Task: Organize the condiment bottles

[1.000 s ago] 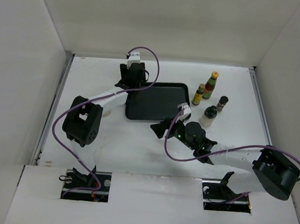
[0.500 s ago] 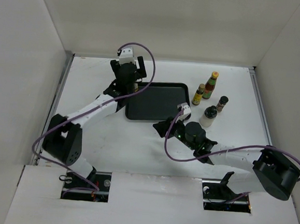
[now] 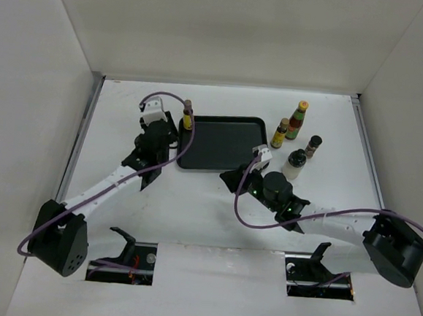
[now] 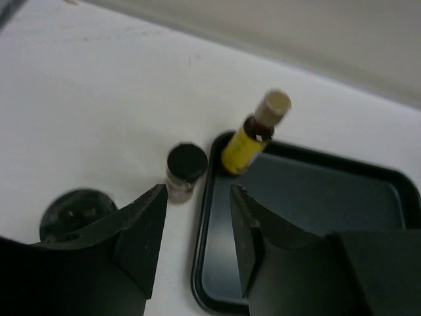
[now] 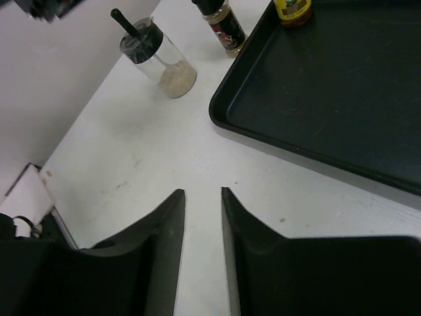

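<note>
The left gripper [image 4: 194,227] is hanging over the table [image 4: 99,85] with its jaws parted to a middle width, and it is holding nothing. Its wrist camera is showing a yellow-labelled bottle [image 4: 252,136] with a tan cap, standing in the far left corner of the black tray [image 4: 316,217]. Just outside the tray's left edge a short dark jar [image 4: 185,170] is standing on the table. Further left, the black cap of a clear jar [image 4: 74,212] is showing from behind one finger. Only the right wrist camera is showing this jar's body, with pale powder inside.

The top camera is not showing these last two (the left arm is covering them). It alone is showing the other group, to the right of the tray: a second yellow-labelled bottle [image 3: 279,133], a red bottle [image 3: 296,119] with a green neck, a second dark jar [image 3: 313,145] and a white bottle [image 3: 294,164]. All four are standing upright and near each other.

The right gripper [image 5: 202,217] is hovering just beside the tray's near edge, its jaws only a narrow gap apart and empty.
</note>
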